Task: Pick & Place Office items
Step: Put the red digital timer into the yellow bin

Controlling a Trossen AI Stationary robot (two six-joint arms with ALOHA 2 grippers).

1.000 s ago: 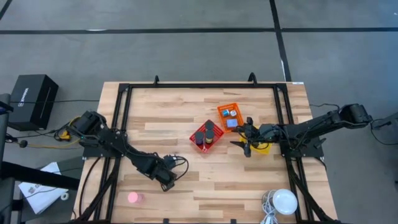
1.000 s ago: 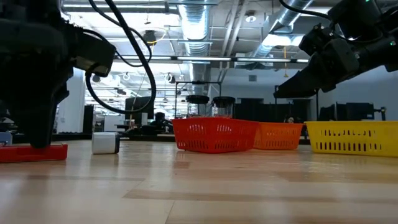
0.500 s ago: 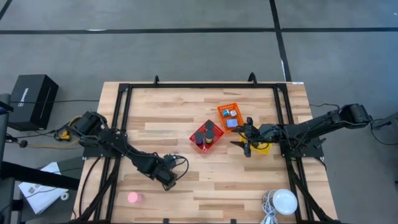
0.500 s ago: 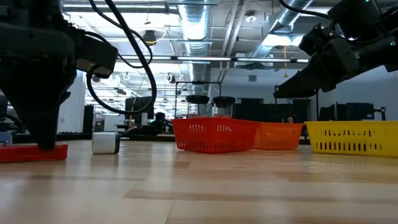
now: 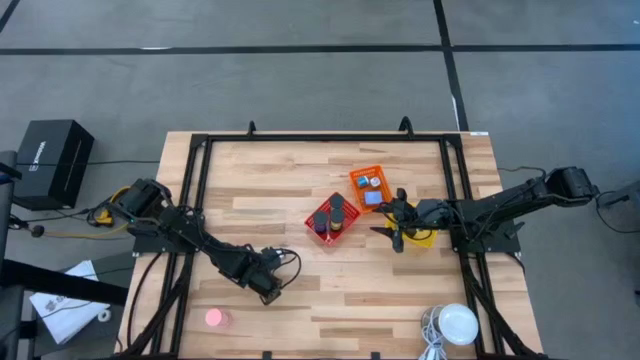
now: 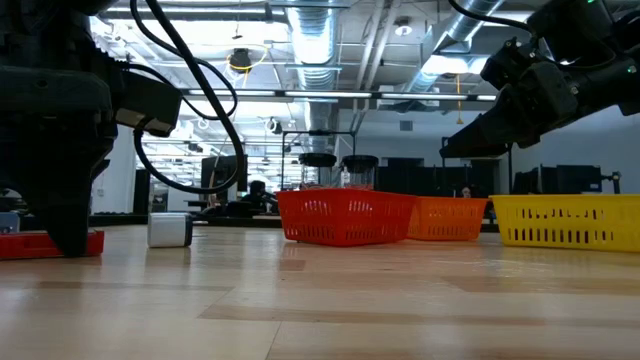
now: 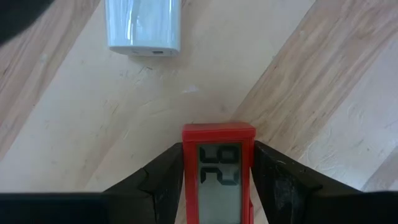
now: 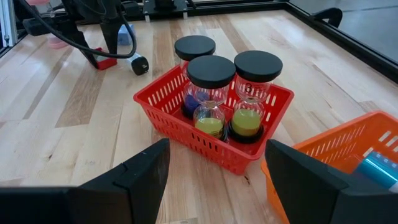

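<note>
left pincer [image 7: 217, 180] low on bench [image 5: 300, 190], front-left area, fingers [image 7: 155, 180] flanking red-framed piece [image 7: 218, 168] that lies flat on wood; touching its sides, clenched on it. small white block [image 7: 143, 26] lies just beyond. pink disc [image 5: 214, 318] near front edge, apart. right pincer [image 8: 214, 180] released, hovering by red basket [image 8: 211, 134] holding three black-lidded jars [image 8: 211, 93]; orange basket [image 8: 348, 149] beside.
</note>
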